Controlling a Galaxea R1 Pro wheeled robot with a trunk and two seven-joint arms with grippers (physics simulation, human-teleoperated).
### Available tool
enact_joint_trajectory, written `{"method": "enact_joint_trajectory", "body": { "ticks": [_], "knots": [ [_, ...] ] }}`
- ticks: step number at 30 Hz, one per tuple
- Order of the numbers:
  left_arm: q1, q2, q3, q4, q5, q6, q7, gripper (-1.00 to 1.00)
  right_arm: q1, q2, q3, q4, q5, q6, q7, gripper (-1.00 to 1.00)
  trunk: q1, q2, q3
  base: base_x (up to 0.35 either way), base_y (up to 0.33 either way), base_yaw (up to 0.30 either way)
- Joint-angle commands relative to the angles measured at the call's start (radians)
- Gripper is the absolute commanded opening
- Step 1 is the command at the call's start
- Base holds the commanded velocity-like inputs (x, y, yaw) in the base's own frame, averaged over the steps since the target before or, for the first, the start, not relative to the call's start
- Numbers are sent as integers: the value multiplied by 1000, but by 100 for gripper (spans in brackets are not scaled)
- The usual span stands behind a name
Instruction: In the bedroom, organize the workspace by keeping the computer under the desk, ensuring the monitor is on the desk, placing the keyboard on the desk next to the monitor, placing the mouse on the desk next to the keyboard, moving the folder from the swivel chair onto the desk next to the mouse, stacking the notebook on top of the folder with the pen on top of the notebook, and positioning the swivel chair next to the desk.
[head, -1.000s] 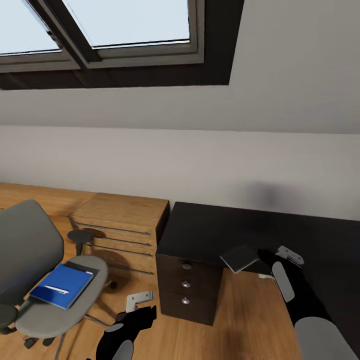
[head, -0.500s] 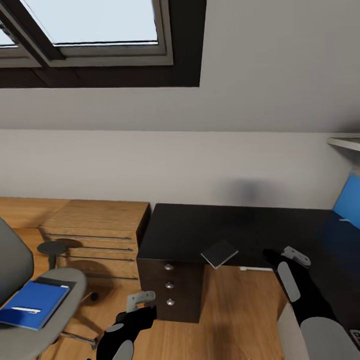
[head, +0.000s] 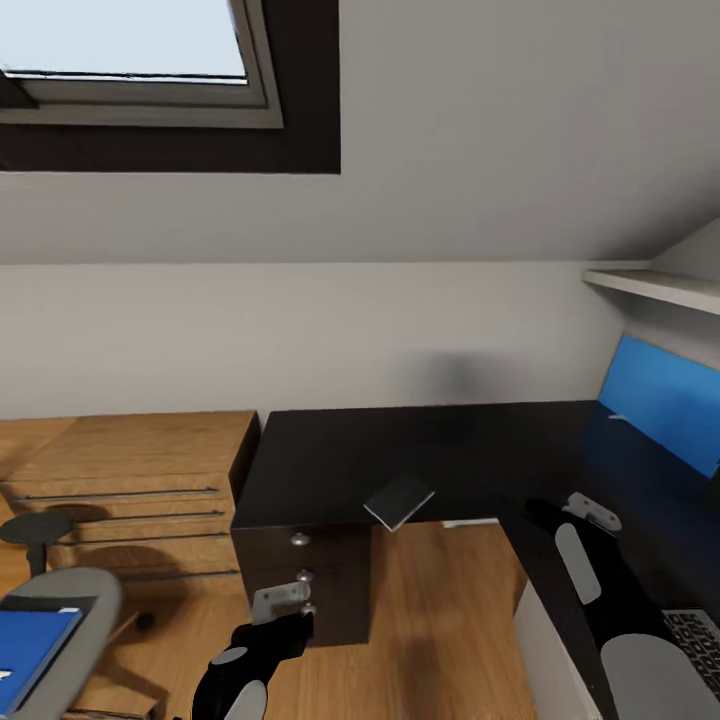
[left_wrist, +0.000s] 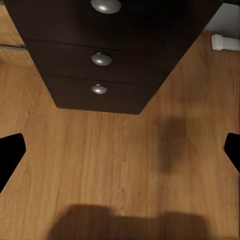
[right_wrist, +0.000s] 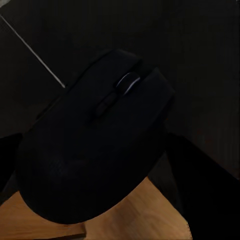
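**Mouse riding in a dark grip over the table's edge**

The right claw is grasping the mouse. The right wrist view shows the black shell wedged between the two dark fingers, scroll wheel up. The claw is hovering at the inner corner of the L-shaped black table, with wooden floor showing just beneath it. The left claw is hanging released, its fingers wide apart, low in front of the drawer pedestal.

The main risk is the mouse slipping. It is smooth and rounded, and the fingers seem to be pinching its curved flanks, so a jolt could be enough to squeeze it out and drop it to the floor instead of the tabletop.

The keyboard is lying on the table's right wing, close to the right forearm. A low sweep toward it could be nudging it out of place.

The grey notebook is sitting at the table's front edge with a corner overhanging. A brush from the arm or a bump from the base could be tipping it off.

The blue folder is waiting on the swivel chair, well apart from the table.
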Motion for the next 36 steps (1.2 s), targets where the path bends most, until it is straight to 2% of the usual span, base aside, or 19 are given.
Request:
{"method": "enact_joint_trajectory", "body": {
  "ticks": [1,11,36],
  "knots": [
    [-1,1,-3,-2,9,1,10,100,-1,0,1,-2,-10,3,-8,-100,0,-2,-2,0,0,-287],
    [-1,1,-2,-2,9,1,9,100,-1,0,1,-2,-10,3,-10,-100,0,-2,-2,0,0,-226],
    [-1,1,-1,-2,8,1,8,100,-1,1,2,-2,-10,3,-12,-100,0,-2,-2,0,0,-6]
  ]
}}
